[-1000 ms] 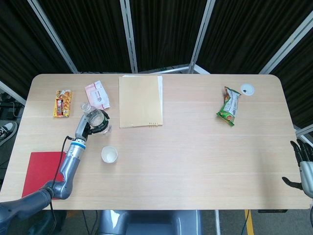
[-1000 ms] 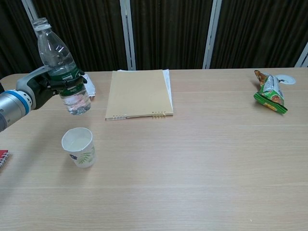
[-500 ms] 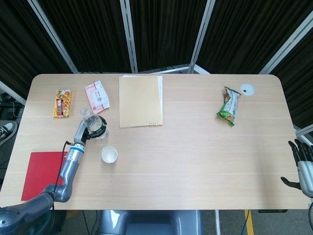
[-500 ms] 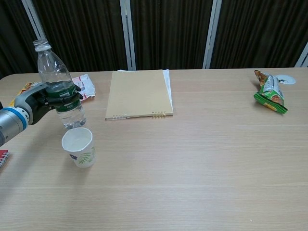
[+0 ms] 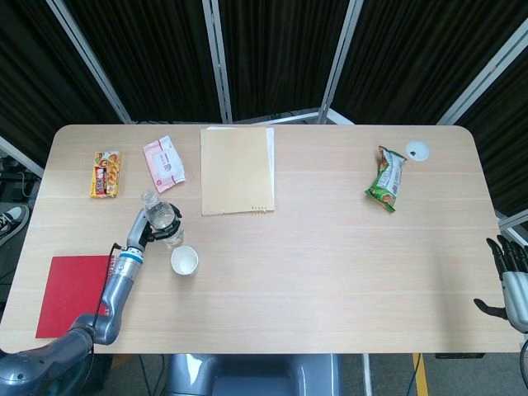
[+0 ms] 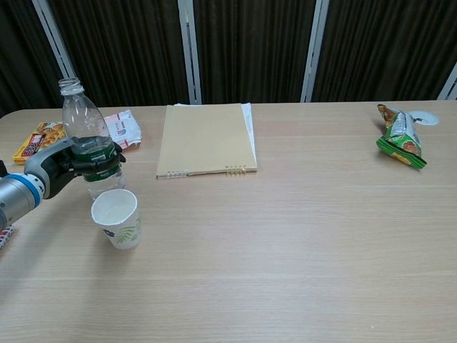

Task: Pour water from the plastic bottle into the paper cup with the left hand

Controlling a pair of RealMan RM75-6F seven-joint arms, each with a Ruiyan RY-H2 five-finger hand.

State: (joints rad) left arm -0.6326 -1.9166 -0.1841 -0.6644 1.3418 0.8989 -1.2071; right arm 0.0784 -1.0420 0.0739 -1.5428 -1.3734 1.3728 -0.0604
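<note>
My left hand (image 6: 66,160) grips the clear plastic bottle (image 6: 84,132) around its green label, holding it upright with no cap on. The bottle (image 5: 158,214) stands just behind the white paper cup (image 6: 116,218), its base hidden by the cup's rim in the chest view. From the head view the cup (image 5: 184,261) sits right of my left hand (image 5: 142,227) near the table's front left. My right hand (image 5: 513,276) hangs off the table's right edge, fingers apart and holding nothing.
A tan folder (image 5: 236,170) lies at the back middle. A pink tissue pack (image 5: 163,159) and a snack bar (image 5: 106,172) lie at the back left. A red book (image 5: 73,283) sits by the front left edge. A green snack bag (image 5: 387,180) and a white lid (image 5: 417,150) lie at the right.
My left hand has lowered the bottle and brought it nearer, from raised above the table to low behind the cup. The right hand has barely moved.
</note>
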